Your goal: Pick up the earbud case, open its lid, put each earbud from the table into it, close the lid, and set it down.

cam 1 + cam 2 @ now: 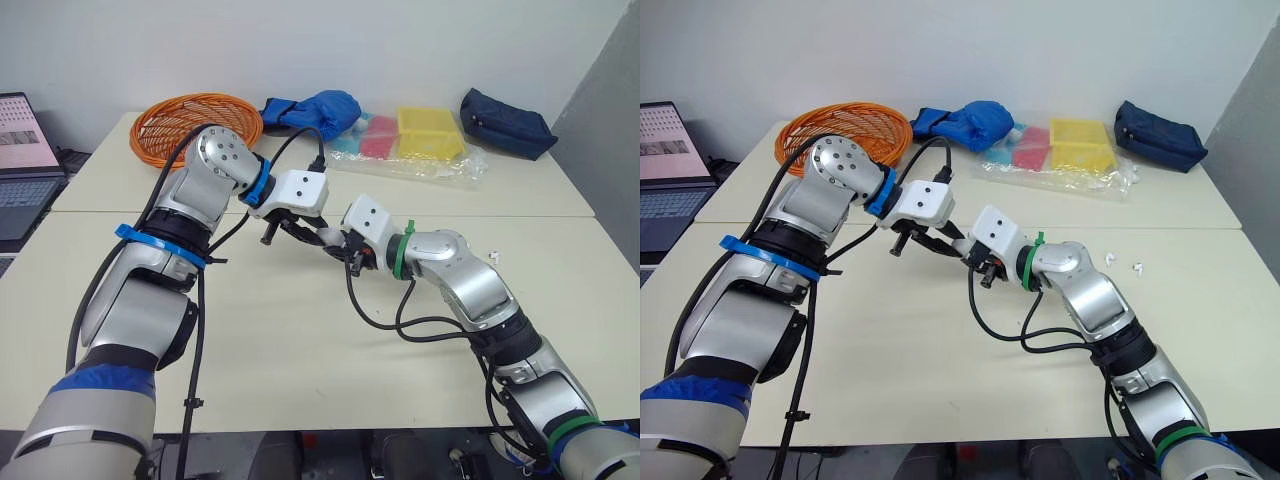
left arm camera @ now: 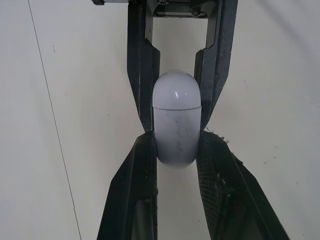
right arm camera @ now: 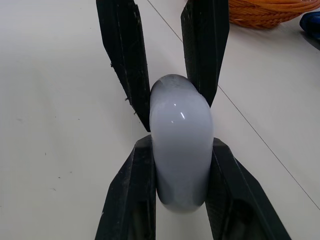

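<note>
Earbud case, wrist-view seam, in left gripper and right gripper.

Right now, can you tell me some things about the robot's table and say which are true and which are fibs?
1. An orange basket sits at the back of the table. True.
2. The left gripper and the right gripper both hold the white case. True.
3. The case is open. False: it is shut.
4. The earbuds sit in the basket. False: they lie on the table near the right arm.
</note>
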Tool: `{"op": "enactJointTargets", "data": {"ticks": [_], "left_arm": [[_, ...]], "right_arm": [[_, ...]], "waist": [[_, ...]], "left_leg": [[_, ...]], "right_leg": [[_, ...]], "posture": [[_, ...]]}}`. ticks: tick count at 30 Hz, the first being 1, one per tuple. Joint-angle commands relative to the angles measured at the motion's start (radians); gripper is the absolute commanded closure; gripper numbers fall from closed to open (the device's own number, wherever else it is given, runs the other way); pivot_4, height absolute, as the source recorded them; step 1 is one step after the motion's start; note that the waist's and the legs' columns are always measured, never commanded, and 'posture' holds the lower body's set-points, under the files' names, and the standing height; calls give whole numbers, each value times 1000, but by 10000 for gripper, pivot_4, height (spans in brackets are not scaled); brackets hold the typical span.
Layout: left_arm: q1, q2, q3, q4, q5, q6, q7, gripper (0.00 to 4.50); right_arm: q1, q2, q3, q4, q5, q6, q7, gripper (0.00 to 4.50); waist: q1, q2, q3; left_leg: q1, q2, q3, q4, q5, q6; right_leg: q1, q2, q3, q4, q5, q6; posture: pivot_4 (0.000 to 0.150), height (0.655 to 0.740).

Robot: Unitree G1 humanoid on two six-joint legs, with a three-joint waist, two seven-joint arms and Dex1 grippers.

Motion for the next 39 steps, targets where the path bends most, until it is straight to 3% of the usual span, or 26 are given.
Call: {"op": "enactJointTargets", "data": {"ticks": [1, 4, 20, 21, 24, 38, 39], "left_arm": [[-13, -11, 28, -50, -18, 2, -18, 37820], [-20, -23, 36, -55, -19, 26, 0, 28345], [-1, -14, 27, -65, 7, 20, -17, 28345], [-1, -13, 26, -65, 10, 29, -16, 32128], [-1, -11, 27, -69, 14, 43, -18, 37347], [2, -28, 50, -60, 18, 58, 21, 37344], [11, -25, 54, -65, 12, 70, 20, 37344]], "right_arm": [[-35, 12, -11, -33, -2, -22, 7, 36289], [-36, 12, -12, -31, -2, -21, 9, 36289], [-44, 12, -18, -37, -2, -16, 9, 36289], [-45, 13, -19, -37, -1, -15, 9, 36289], [-45, 13, -19, -39, 0, -12, 8, 36289], [-45, 6, -31, -24, 1, -5, 5, 36289], [-43, 4, -36, -26, 6, -2, 6, 32821]], "waist": [[0, 0, 0], [0, 0, 0], [0, 0, 0], [0, 0, 0], [0, 0, 0], [0, 0, 0], [0, 0, 0]], "left_leg": [[0, 0, 0, 0, 0, 0], [0, 0, 0, 0, 0, 0], [0, 0, 0, 0, 0, 0], [0, 0, 0, 0, 0, 0], [0, 0, 0, 0, 0, 0], [0, 0, 0, 0, 0, 0], [0, 0, 0, 0, 0, 0]], "right_leg": [[0, 0, 0, 0, 0, 0], [0, 0, 0, 0, 0, 0], [0, 0, 0, 0, 0, -1], [0, 0, 0, 0, 0, -1], [0, 0, 0, 0, 0, -1], [0, 0, 0, 1, 1, -1], [0, 0, 0, 1, 1, -1]], "posture": [[1500, 7400], [1500, 7400], [1500, 7400], [1500, 7400], [1500, 7400], [1500, 7400], [1500, 7400]]}}
